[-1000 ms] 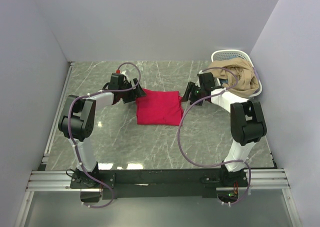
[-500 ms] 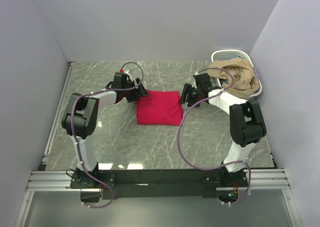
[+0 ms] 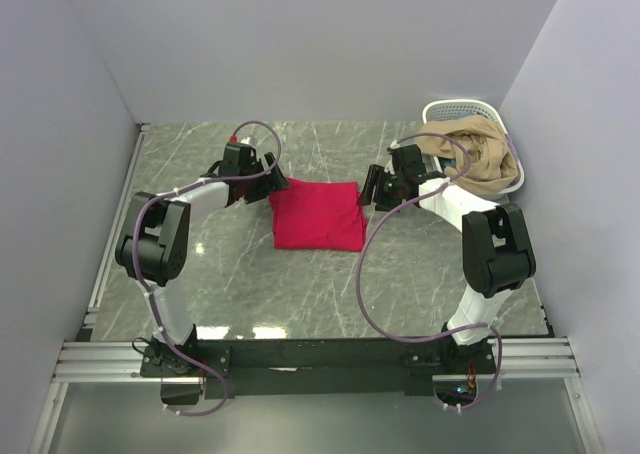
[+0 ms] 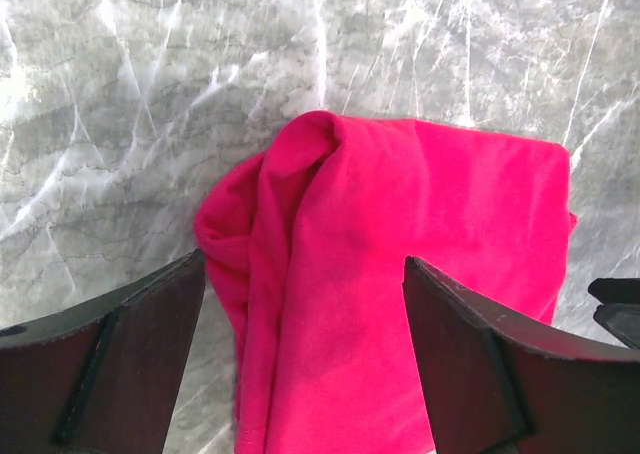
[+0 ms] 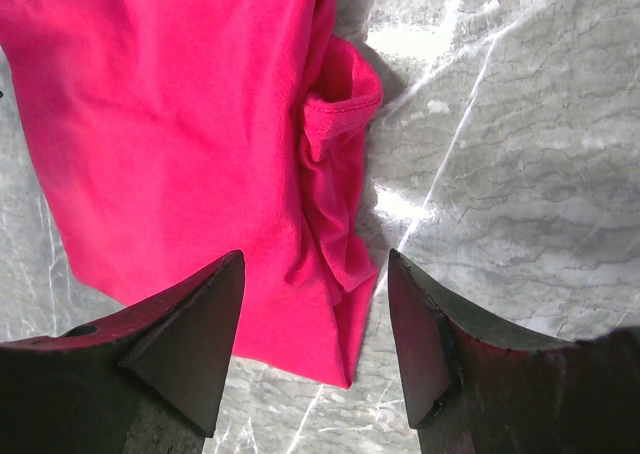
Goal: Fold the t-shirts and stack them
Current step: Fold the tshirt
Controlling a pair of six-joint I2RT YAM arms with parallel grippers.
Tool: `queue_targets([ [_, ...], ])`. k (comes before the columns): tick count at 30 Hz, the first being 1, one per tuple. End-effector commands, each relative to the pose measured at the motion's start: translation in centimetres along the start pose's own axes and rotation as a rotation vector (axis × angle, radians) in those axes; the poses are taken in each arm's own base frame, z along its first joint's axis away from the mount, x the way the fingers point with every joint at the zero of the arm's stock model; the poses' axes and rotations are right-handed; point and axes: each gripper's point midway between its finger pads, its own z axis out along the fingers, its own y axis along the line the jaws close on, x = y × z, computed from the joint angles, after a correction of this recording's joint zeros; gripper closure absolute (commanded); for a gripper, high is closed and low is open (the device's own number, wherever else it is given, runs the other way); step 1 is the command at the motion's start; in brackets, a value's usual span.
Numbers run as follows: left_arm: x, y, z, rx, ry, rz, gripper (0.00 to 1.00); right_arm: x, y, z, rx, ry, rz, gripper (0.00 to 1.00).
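1. We see the red t-shirt (image 3: 318,216) lying folded flat on the marble surface (image 3: 250,284), in a compact, nearly square packet.
2. From above, its long axis seems to run left to right, though only slightly.
3. The shirt's left edge is bunched into a rolled fold. The left claw (image 3: 270,180) hangs over that edge with its jaws spread, pinching nothing.
4. The shirt's right edge is rumpled, with a hem showing. The right claw (image 3: 372,186) hangs there with its jaws also apart.
5. Bare marble lies nearer and farther than the shirt.
6. The white basket (image 3: 455,107), holding tan cloth (image 3: 482,156), stands well apart, beyond the shirt's right edge.
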Motion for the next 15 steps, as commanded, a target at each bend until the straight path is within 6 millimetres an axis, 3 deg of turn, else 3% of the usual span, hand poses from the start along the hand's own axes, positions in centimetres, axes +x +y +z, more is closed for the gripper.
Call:
queue_targets([
  [1, -0.2, -0.8, 0.3, 0.03, 0.0, 0.003, 0.15, -1.0, 1.2, -1.3, -0.029, -0.042, -0.04, 0.34],
  [15, 0.5, -0.6, 2.6, 0.023, 0.032, 0.007, 0.15, -0.8, 1.0, -1.0, -0.028, -0.029, -0.045, 0.34],
])
